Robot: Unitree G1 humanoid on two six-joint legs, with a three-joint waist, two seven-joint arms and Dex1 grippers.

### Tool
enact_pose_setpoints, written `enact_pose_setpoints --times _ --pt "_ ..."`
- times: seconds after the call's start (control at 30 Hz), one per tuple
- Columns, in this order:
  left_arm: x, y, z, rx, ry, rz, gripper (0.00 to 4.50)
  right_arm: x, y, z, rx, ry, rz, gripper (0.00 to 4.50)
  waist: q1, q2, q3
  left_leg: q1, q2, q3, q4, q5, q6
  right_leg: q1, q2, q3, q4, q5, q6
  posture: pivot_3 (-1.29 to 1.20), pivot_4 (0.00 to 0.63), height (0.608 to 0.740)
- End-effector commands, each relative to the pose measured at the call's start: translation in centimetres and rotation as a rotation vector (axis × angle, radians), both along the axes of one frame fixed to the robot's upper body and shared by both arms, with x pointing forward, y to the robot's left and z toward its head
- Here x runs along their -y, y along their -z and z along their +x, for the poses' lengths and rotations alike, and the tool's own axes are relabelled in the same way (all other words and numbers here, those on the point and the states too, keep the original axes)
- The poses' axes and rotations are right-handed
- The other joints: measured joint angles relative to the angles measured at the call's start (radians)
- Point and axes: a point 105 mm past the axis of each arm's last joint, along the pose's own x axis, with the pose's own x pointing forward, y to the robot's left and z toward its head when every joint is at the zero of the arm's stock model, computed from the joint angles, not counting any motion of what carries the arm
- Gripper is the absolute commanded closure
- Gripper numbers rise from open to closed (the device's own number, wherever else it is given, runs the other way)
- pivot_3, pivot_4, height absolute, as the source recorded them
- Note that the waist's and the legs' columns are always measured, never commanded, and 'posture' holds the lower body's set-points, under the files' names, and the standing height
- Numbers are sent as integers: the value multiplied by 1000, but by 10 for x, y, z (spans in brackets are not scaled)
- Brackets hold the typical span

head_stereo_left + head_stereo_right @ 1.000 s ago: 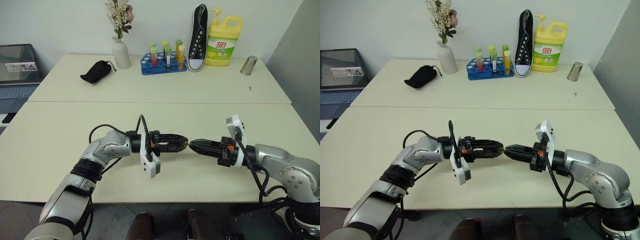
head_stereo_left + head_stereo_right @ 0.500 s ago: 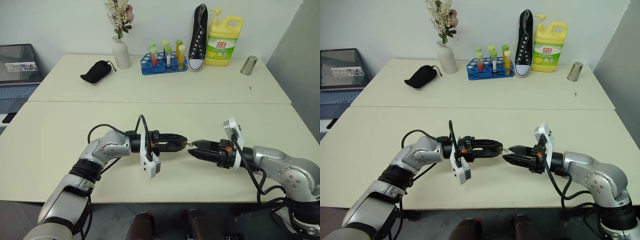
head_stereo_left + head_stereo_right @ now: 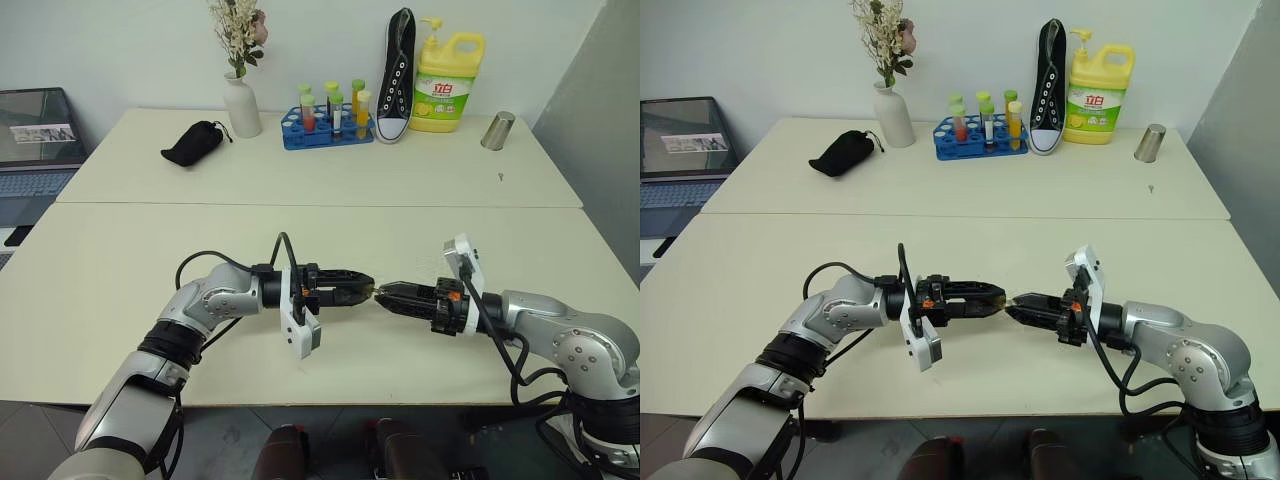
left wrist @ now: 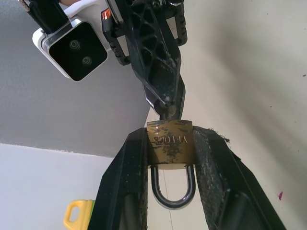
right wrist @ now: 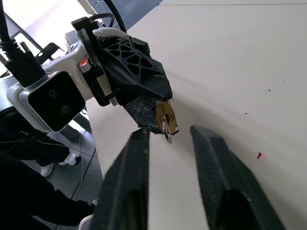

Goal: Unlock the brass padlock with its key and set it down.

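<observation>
- Brass padlock (image 4: 170, 146) is sitting clamped between the left end effector's (image 3: 366, 287) fingers, held above the desk (image 3: 120, 270), shackle still seated, key (image 5: 166, 130) jutting from its keyhole.
- Right end effector (image 5: 169, 143) is meeting it tip to tip; its wrist view is showing the fingers apart around the key, the other arm's view is showing them nipping it, so grip uncertain.
- Pinching the key head squarely before twisting is looking wise; the left should be holding firm.

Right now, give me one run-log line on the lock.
left gripper: fingers shut on brass padlock, held off table | key: in keyhole | right gripper: tip at key, grip unclear | shackle: looks seated | set-down: not yet
</observation>
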Motion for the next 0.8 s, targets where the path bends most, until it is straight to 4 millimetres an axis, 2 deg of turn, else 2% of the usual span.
enact_pose_setpoints --times 0.03,0.47,0.8 --pt "1 -9 -3 30 14 -25 3522 -1 -11 -2 31 -18 22 4466 0 0 0 0 0 0 0 0 0 0 0 0 0 0 0 0 150 740" --pt "1 -6 -6 27 19 -18 3522 -1 -20 -2 -4 -44 53 4500 0 0 0 0 0 0 0 0 0 0 0 0 0 0 0 0 150 740" --pt "2 -4 -10 43 31 -15 3522 3 -20 2 -205 -20 107 4500 0 0 0 0 0 0 0 0 0 0 -1 0 0 0 0 0 150 740"
